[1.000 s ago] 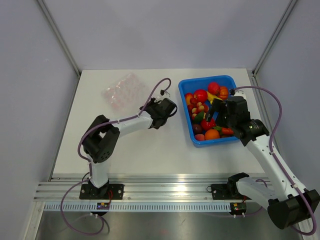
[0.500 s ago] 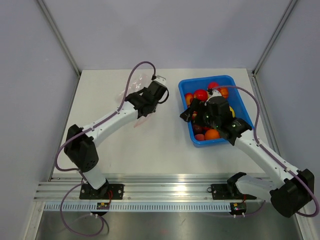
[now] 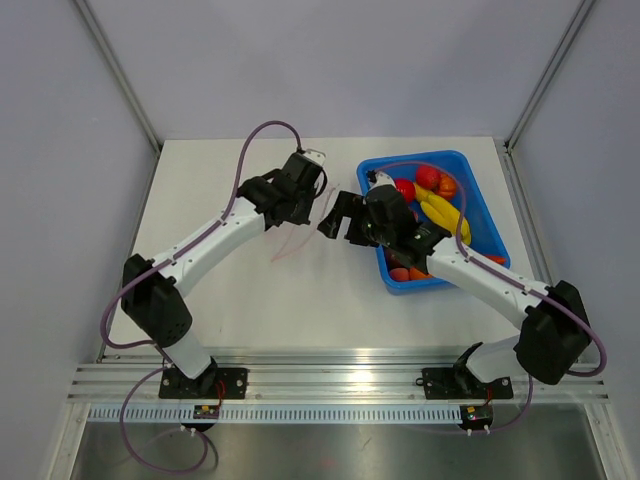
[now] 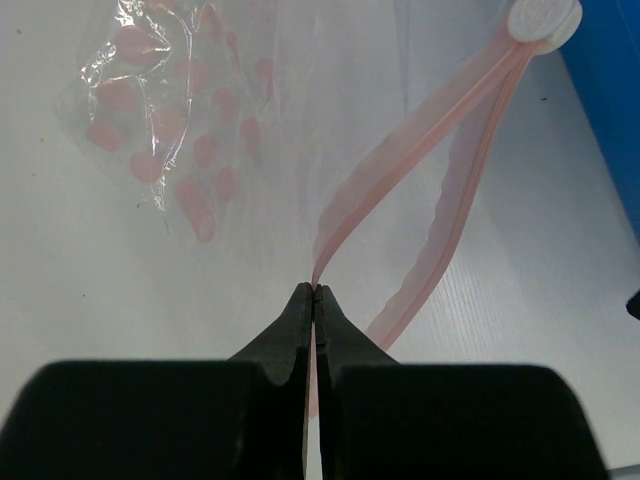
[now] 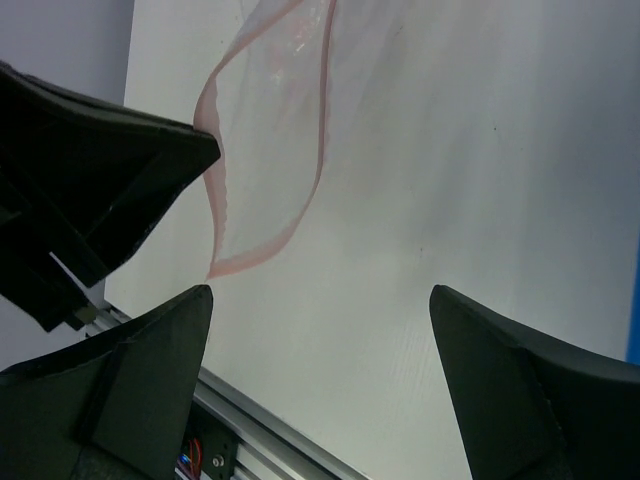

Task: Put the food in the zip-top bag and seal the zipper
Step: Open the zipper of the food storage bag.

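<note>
1. the left gripper (image 4: 315, 291) has its jaws pressed together on one pink strip of the zipper (image 4: 400, 170), pinching it at the very tips.
2. the right gripper (image 5: 320, 290) has its jaws wide apart with nothing between them. it hangs over bare table and faces the bag's mouth.
3. the zip-top bag (image 4: 170, 120) hangs from the left gripper's pinch. it is clear, crumpled plastic printed with pale pink dots, and its body trails onto the table on the far side of the jaws.
4. the two pink strips of the zipper stand apart, so the mouth gapes in a loop. they meet at a round white slider (image 4: 543, 17) near the tray.
5. in the top view the bag lies left of centre, between the two grippers and just left of the blue tray (image 3: 415, 158).
6. the food (image 3: 445, 212) is piled in that tray on the right half of the table: yellow bananas, with red and orange pieces around it. the right arm partly covers the pile.
7. writing: the slider carries raised marks too blurred to read. a small tag at the left arm's base is too small to read.
8. the table (image 3: 250, 300) is matt white with a few dark specks.
9. an aluminium rail (image 3: 340, 375) runs along the near edge and carries both arm bases.
10. pale lilac-grey walls and slanted metal posts close in the far corners.
</note>
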You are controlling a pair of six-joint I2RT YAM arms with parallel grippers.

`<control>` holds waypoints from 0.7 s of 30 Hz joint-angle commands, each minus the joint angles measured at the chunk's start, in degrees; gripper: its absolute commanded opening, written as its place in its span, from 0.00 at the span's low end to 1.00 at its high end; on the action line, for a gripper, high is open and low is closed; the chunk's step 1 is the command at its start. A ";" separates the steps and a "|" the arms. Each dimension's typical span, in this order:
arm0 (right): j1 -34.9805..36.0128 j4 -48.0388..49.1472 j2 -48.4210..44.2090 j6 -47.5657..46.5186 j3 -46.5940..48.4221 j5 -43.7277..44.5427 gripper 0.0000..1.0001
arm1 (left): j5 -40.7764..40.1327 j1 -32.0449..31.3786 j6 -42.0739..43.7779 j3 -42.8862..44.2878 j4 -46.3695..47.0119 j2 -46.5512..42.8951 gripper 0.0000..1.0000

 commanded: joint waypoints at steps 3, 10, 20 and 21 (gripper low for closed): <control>0.40 6.68 4.84 2.25 4.97 4.32 0.97 | 4.37 0.70 -1.62 3.40 -0.43 -3.31 0.00; 0.67 10.82 14.58 5.67 8.92 4.41 0.75 | 7.18 1.49 -2.94 4.81 -1.13 -4.28 0.00; 0.84 7.32 12.06 1.29 9.53 6.79 0.00 | 7.71 2.72 -3.46 4.03 -1.93 -6.12 0.00; 0.84 6.26 11.88 0.93 10.24 6.08 0.00 | 8.15 2.72 -3.64 3.32 -0.97 -6.30 0.00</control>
